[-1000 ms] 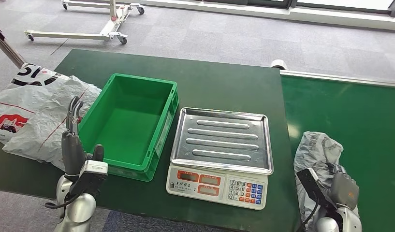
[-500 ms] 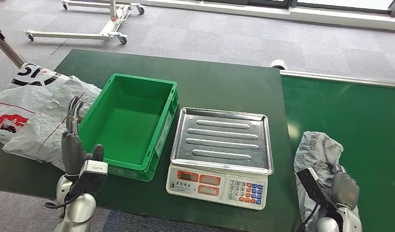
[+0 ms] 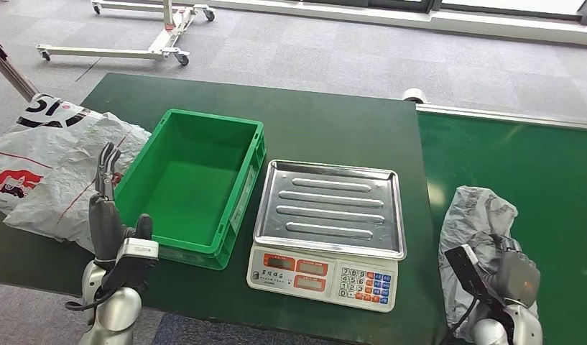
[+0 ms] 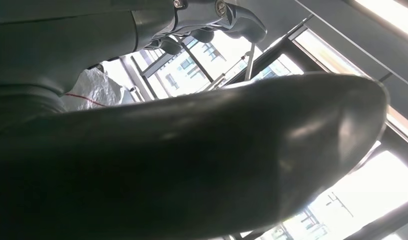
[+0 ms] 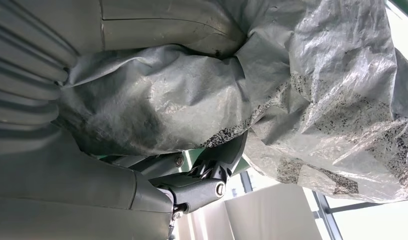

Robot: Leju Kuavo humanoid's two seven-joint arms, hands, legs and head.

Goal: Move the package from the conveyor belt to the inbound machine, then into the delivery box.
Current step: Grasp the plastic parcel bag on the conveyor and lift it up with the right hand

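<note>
The package [image 3: 471,219] is a crumpled grey plastic bag on the green conveyor belt [image 3: 513,154], at the near right. My right hand [image 3: 516,277] grips its near end; in the right wrist view the grey bag [image 5: 301,85] is bunched against the palm with dark fingers [image 5: 211,175] curled under it. The inbound machine is a scale [image 3: 322,277] with a steel pan [image 3: 330,169], bare, left of the package. The delivery box [image 3: 204,118] is a green crate with nothing in it. My left hand [image 3: 107,208] stands upright beside the crate's left wall, fingers spread, holding nothing.
Large white printed bags [image 3: 42,162] lie on the dark green table [image 3: 326,122] left of the crate, close behind my left hand. A wheeled metal frame [image 3: 161,43] stands on the grey carpet beyond the table.
My right hand and the grey package have shifted slightly right and away from me, and the bag has stretched out a little. My left hand has drifted slightly left.
</note>
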